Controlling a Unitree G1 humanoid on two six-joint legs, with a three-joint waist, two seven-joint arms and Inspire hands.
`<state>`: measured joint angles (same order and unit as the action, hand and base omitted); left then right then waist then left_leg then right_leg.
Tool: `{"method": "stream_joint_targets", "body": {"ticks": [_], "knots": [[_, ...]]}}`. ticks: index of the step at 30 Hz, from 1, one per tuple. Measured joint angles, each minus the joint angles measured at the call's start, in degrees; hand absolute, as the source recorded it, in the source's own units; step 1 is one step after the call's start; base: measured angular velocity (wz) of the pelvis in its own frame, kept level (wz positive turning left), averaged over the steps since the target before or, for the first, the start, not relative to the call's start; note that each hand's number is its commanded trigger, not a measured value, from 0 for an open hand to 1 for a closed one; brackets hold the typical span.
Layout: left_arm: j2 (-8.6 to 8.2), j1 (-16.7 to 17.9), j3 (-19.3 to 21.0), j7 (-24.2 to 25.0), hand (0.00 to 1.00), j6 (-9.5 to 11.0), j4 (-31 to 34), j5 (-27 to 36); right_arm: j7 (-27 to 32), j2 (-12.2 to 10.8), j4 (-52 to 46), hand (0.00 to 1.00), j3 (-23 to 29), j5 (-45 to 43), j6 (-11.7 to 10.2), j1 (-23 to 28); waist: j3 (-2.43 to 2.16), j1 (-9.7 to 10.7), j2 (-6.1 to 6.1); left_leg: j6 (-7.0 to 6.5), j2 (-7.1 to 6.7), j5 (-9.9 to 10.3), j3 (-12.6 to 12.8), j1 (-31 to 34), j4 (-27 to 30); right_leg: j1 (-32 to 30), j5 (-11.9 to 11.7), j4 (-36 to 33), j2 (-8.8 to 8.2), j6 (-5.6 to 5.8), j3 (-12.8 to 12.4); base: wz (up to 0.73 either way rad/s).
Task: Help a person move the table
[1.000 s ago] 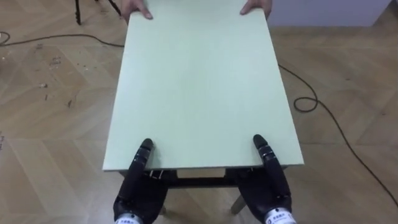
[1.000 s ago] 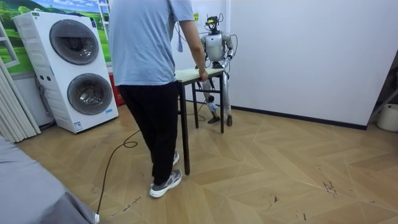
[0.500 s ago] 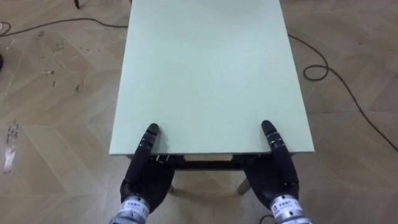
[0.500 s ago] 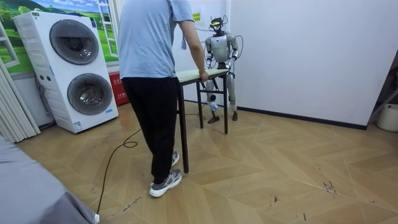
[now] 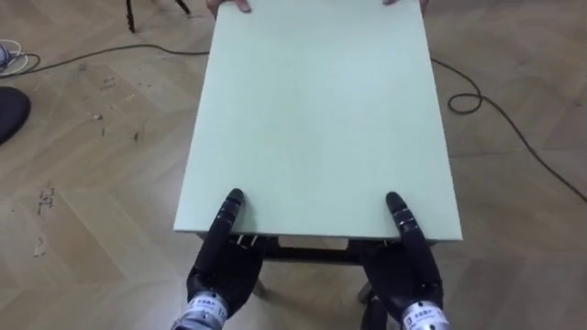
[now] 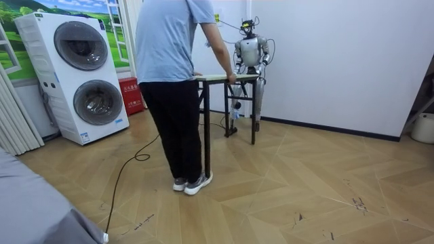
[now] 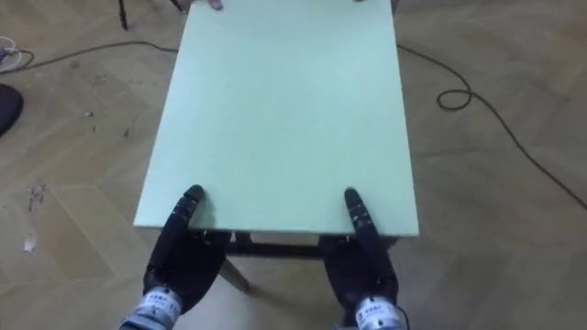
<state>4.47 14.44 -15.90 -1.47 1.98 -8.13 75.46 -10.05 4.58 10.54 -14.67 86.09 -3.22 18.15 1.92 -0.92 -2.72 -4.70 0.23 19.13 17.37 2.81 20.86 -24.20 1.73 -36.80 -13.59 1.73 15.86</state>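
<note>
Just hands [image 5: 223,264] [image 5: 410,270] at table's [image 5: 321,110] near edge

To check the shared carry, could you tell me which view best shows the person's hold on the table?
The room view: the person stands at the table's end, one hand on its edge. The eye views cut the person's hands off at the picture's top, at the table's far edge.
</note>
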Motion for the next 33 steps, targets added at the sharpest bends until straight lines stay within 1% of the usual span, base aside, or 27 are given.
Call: {"method": "stream_joint_targets", "body": {"ticks": [1,2,3,4,5,6,7,8,9,10,11,12,15,17,20,22,24,28,29,31,32,33], "knots": [[0.14,0.09,0.00,0.00,1.00,-0.04,0.01,-0.03,0.09,0.09,0.00,1.00,-0.08,0.00,0.08,-0.01,0.00,-0.18,0.06,-0.04,0.02,-0.38,-0.07,0.09,-0.22,1.32,1.85,-1.53,-0.42,0.19,-0.04,0.00],[-0.16,0.17,0.13,0.00,1.00,-0.08,0.04,-0.09,0.22,0.05,-0.02,1.00,-0.37,-0.04,-0.35,-0.05,-0.04,-0.61,0.36,-0.12,0.16,-0.83,-0.10,0.67,-0.14,4.33,5.26,-2.87,-0.63,1.28,-0.19,0.00],[-0.56,0.31,0.26,0.00,1.00,-0.08,0.18,-0.29,0.44,-0.01,-0.08,1.00,-0.37,0.01,-0.65,-0.13,-0.16,-0.98,0.83,-0.12,0.15,-1.29,-0.17,1.42,-0.12,6.86,7.65,-2.69,-0.86,1.68,-0.04,0.00],[-0.80,0.49,0.30,0.00,1.00,-0.07,0.27,-0.65,0.68,0.16,-0.11,1.00,-0.39,0.17,-0.65,-0.26,-0.12,-1.13,1.30,-0.07,0.17,-1.69,-0.26,1.71,-0.19,9.07,8.96,-0.95,-0.58,2.05,0.10,0.05],[-0.80,0.62,0.29,0.00,1.00,-0.07,0.27,-0.74,0.76,0.46,-0.11,1.00,-0.45,0.43,-0.61,-0.28,-0.16,-1.10,1.63,0.00,0.18,-1.86,-0.31,1.68,-0.23,9.91,9.38,0.65,-0.19,2.29,0.09,0.04],[-0.74,0.96,0.21,0.00,1.00,-0.04,0.46,-0.82,0.86,1.33,-0.11,1.00,-1.51,1.35,-0.90,-0.33,-0.29,-1.31,2.23,0.28,0.27,-2.18,-0.40,1.50,-0.47,11.42,9.74,3.76,0.74,2.39,0.04,-0.05],[-0.51,1.51,0.28,-0.01,1.00,0.06,1.10,-0.90,0.91,1.81,-0.12,1.00,-2.11,1.93,-1.10,-0.40,-0.58,-1.66,3.01,0.61,0.34,-2.92,-0.26,1.33,-1.51,12.74,9.69,7.55,1.77,2.35,0.03,-0.08],[-0.24,1.63,0.31,-0.01,1.00,0.10,1.51,-0.90,0.91,1.72,-0.19,1.00,-2.19,1.94,-1.13,-0.47,-0.55,-2.05,3.45,0.76,0.36,-3.34,-0.25,1.14,-1.98,13.46,9.59,9.67,2.26,2.29,0.11,-0.15],[-0.07,1.60,0.34,-0.01,1.00,0.15,1.77,-0.91,0.91,1.66,-0.27,1.00,-2.23,1.94,-1.16,-0.60,-0.52,-2.56,3.78,1.11,0.90,-4.01,-0.21,1.27,-2.65,14.74,8.50,13.63,3.70,1.64,0.13,-0.13],[0.36,1.77,0.34,-0.09,1.00,0.17,2.31,-0.90,1.00,1.67,-0.40,1.00,-2.49,2.05,-1.24,-0.62,-0.53,-3.18,3.86,1.42,1.60,-4.68,-0.21,1.33,-3.42,15.47,6.72,16.28,5.03,1.18,0.08,-0.14],[0.67,1.86,0.35,-0.19,1.00,0.19,2.80,-0.90,1.11,1.78,-0.74,1.00,-2.83,2.31,-1.40,-0.63,-0.52,-3.52,4.06,1.59,1.94,-4.97,-0.01,1.52,-3.69,15.56,6.05,17.41,5.57,0.95,0.05,-0.20],[0.91,1.90,0.35,-0.24,1.00,0.49,3.26,-0.93,1.21,1.86,-1.16,1.00,-3.54,2.53,-2.06,-0.70,-0.53,-4.13,4.27,1.84,2.50,-5.49,0.51,1.74,-4.28,15.69,4.75,19.43,6.42,0.45,-0.02,-0.18],[0.92,1.91,0.57,-0.24,1.00,1.24,3.39,-0.92,1.43,2.00,-1.17,1.00,-4.88,2.75,-3.32,-1.57,-0.51,-4.33,4.30,2.15,3.16,-6.62,1.06,1.82,-5.59,16.37,2.92,22.62,7.60,-0.11,0.09,-0.07],[0.89,2.00,0.65,-0.08,1.00,1.77,3.49,-0.98,1.43,1.98,-1.16,1.00,-5.41,2.72,-3.83,-1.98,-0.48,-4.51,4.36,2.41,3.46,-6.88,0.89,2.28,-5.61,16.38,2.62,23.34,7.77,-0.46,0.90,0.04],[0.65,2.66,1.26,0.58,1.00,1.78,3.66,-1.31,1.37,1.83,-1.16,1.00,-5.75,2.61,-3.87,-1.98,-0.46,-4.94,4.41,2.78,3.92,-7.11,0.02,2.62,-5.46,16.54,2.53,23.46,8.09,-0.61,2.05,0.13],[0.68,2.73,1.46,0.75,1.00,1.78,3.69,-1.32,1.37,1.79,-1.16,1.00,-5.92,2.61,-3.91,-2.11,-0.46,-5.82,4.42,3.11,4.13,-7.32,-0.56,3.17,-5.39,16.56,2.34,24.21,8.34,-0.92,2.90,0.11],[0.64,3.04,1.47,1.18,1.00,1.80,3.70,-1.31,1.37,1.89,-1.08,1.00,-6.14,2.29,-4.25,-2.37,-0.45,-6.38,4.41,3.25,4.21,-7.46,-1.07,3.76,-5.49,16.32,2.30,24.33,8.44,-1.00,3.35,0.14],[0.57,4.26,1.26,1.71,1.00,2.14,4.70,-1.27,0.63,2.61,-1.08,1.00,-6.37,2.09,-4.37,-2.52,-0.47,-7.24,4.37,3.44,4.28,-7.61,-2.61,4.85,-5.12,16.40,2.31,24.50,8.55,-1.00,5.05,0.23],[0.57,4.93,1.36,1.93,1.00,2.25,5.29,-1.24,0.27,2.62,-1.08,1.00,-6.42,1.71,-4.39,-2.58,-0.46,-7.23,4.26,3.50,4.23,-7.66,-3.37,5.24,-4.96,16.55,2.32,24.71,8.54,-1.00,5.80,0.31],[0.56,5.17,1.21,2.13,1.00,2.50,5.32,-1.25,0.20,2.60,-1.08,1.00,-6.43,1.56,-4.41,-2.58,-0.42,-7.21,4.02,3.54,4.08,-7.73,-5.30,5.88,-4.23,17.43,2.51,25.14,8.49,-0.86,7.55,0.46],[0.57,5.25,1.15,2.14,1.00,2.60,5.33,-1.25,0.20,2.64,-1.08,1.00,-6.44,1.57,-4.41,-2.58,-0.40,-7.21,3.88,3.54,4.08,-7.73,-5.75,5.94,-4.12,17.70,2.58,25.13,8.46,-0.77,8.06,0.43],[0.33,5.51,1.14,2.14,1.00,2.68,5.42,-1.26,0.20,2.67,-1.08,1.00,-6.40,1.34,-4.45,-2.56,-0.26,-7.18,3.54,3.54,4.05,-7.73,-6.14,5.96,-4.07,18.36,2.72,25.18,8.39,-0.61,8.73,0.31]]}}
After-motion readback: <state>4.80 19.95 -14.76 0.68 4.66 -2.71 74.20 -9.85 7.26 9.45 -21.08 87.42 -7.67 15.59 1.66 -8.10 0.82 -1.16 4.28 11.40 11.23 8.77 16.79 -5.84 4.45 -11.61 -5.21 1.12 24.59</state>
